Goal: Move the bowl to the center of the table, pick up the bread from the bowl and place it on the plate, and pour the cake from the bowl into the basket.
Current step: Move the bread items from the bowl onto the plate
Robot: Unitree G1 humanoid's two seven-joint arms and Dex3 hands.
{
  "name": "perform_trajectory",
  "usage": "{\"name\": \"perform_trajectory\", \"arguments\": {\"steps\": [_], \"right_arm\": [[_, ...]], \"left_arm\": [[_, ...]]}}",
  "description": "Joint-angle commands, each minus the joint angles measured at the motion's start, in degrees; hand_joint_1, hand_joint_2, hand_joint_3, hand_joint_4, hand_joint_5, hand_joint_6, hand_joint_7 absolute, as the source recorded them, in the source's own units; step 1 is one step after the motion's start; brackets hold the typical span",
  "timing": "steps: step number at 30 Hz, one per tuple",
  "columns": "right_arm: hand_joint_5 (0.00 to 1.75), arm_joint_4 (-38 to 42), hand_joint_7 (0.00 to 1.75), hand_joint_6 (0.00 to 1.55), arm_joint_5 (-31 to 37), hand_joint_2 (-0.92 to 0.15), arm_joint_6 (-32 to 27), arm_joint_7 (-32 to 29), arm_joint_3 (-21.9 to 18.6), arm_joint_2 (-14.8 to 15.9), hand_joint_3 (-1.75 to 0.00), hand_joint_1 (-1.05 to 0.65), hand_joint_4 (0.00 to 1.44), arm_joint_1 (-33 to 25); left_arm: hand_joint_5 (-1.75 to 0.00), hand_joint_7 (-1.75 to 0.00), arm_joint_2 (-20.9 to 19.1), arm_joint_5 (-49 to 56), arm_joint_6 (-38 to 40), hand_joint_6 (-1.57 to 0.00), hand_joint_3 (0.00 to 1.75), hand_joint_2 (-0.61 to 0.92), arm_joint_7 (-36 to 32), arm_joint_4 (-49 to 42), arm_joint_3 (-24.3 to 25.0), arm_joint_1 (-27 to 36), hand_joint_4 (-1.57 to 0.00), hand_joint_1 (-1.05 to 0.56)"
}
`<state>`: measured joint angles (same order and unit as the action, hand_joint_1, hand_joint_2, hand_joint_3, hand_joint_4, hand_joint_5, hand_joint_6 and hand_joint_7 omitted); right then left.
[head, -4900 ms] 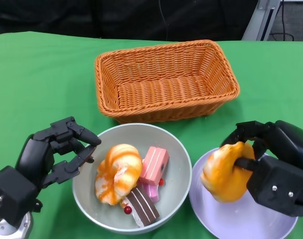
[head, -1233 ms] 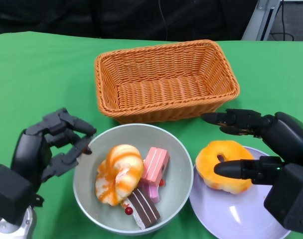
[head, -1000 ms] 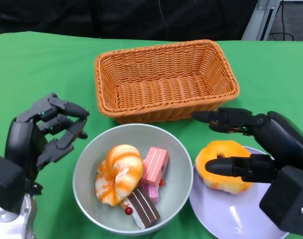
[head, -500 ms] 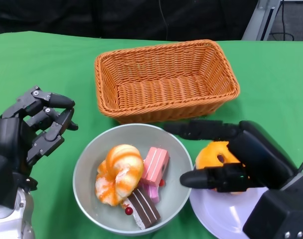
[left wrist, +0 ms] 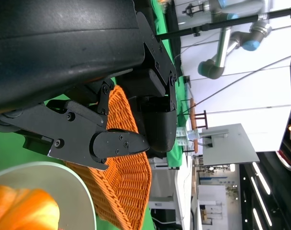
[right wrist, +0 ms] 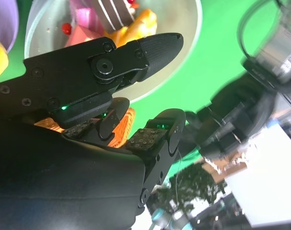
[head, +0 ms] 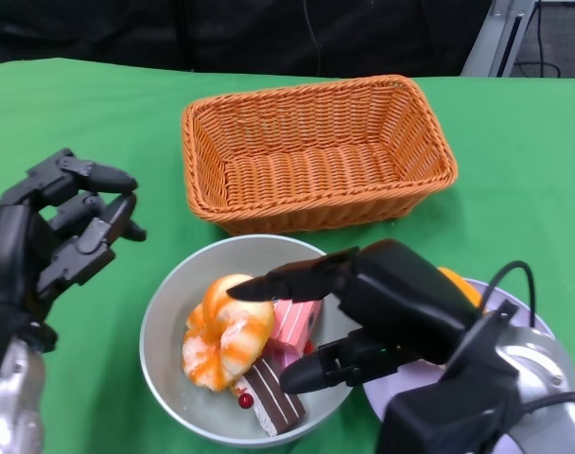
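A grey bowl (head: 166, 326) sits near the table's front, below the basket. It holds a swirled orange bread (head: 223, 333), a pink cake (head: 293, 323) and a chocolate cake (head: 270, 393). My right hand (head: 382, 307) hovers over the bowl's right side, fingers apart, holding nothing. Behind it lies the purple plate (head: 536, 323), where only a sliver of a second orange bread (head: 459, 282) shows. My left hand (head: 59, 235) is raised left of the bowl, closed and empty. The right wrist view shows the bowl (right wrist: 186, 62) beyond my fingers.
An empty orange wicker basket (head: 316, 151) stands just behind the bowl, also seen in the left wrist view as the basket (left wrist: 128, 184). Green cloth covers the table (head: 70, 123). The table's far edge meets a dark backdrop.
My right hand let go of the orange bread on the plate, then swung left over the bowl. My left hand drew up and away from the bowl's left rim.
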<state>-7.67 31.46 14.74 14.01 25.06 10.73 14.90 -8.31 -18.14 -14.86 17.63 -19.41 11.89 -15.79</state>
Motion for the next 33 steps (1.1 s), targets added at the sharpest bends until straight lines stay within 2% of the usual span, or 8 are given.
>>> {"name": "perform_trajectory", "arguments": {"steps": [1,5,10,17,21,22,26,33], "right_arm": [[0.01,1.5,0.0,0.61,3.3,-0.92,0.9,-1.2,2.3,-0.4,-0.05,-0.75,0.74,1.8],[0.01,4.3,0.01,0.63,5.8,-0.92,3.1,-3.3,4.1,-0.9,-0.02,-0.73,0.74,3.0],[0.0,8.9,0.01,0.63,11.6,-0.91,8.6,-9.4,5.7,0.3,-0.01,-0.72,0.71,5.7],[0.02,16.9,0.02,0.67,17.1,-0.9,14.9,-17.6,7.2,1.0,0.0,-0.73,0.74,9.6],[0.02,18.5,0.01,0.68,19.0,-0.91,15.8,-19.8,7.7,1.2,-0.01,-0.74,0.74,10.5],[0.02,19.7,0.01,0.68,20.9,-0.91,15.8,-22.6,8.2,0.9,-0.01,-0.74,0.74,10.8],[0.02,23.7,0.01,0.67,25.4,-0.89,15.9,-30.4,9.7,-0.1,0.0,-0.76,0.76,12.2],[0.01,27.0,0.0,0.67,26.9,-0.85,15.7,-34.7,11.6,-0.7,0.0,-0.75,0.75,14.0]], "left_arm": [[-1.38,-0.95,-3.6,-1.3,4.1,-0.87,0.47,0.83,3.6,2.2,0.3,0.6,-0.77,-0.16],[-1.39,-0.96,-5.2,-0.8,5.4,-0.88,0.48,0.82,6.1,2.3,0.2,0.6,-0.78,-0.16],[-1.41,-0.99,-6.1,-0.5,5.5,-0.86,0.48,0.81,7.5,1.8,0.4,0.5,-0.77,-0.17],[-1.47,-1.08,-9.1,-0.8,11.6,-0.82,0.51,0.81,10.1,3.6,0.2,0.6,-0.75,-0.2],[-1.46,-1.09,-9.8,-0.7,12.5,-0.83,0.49,0.8,10.7,3.6,0.3,0.5,-0.76,-0.21],[-1.45,-1.09,-10.3,-0.9,12.9,-0.83,0.49,0.8,10.8,3.6,0.7,0.6,-0.76,-0.21],[-1.52,-1.18,-11.2,-1.6,13.3,-0.78,0.67,0.74,11.7,3.0,1.8,0.7,-0.72,-0.17],[-1.52,-1.19,-11.7,-1.5,13.8,-0.77,0.7,0.73,11.9,1.8,3.2,0.2,-0.73,-0.16]]}}
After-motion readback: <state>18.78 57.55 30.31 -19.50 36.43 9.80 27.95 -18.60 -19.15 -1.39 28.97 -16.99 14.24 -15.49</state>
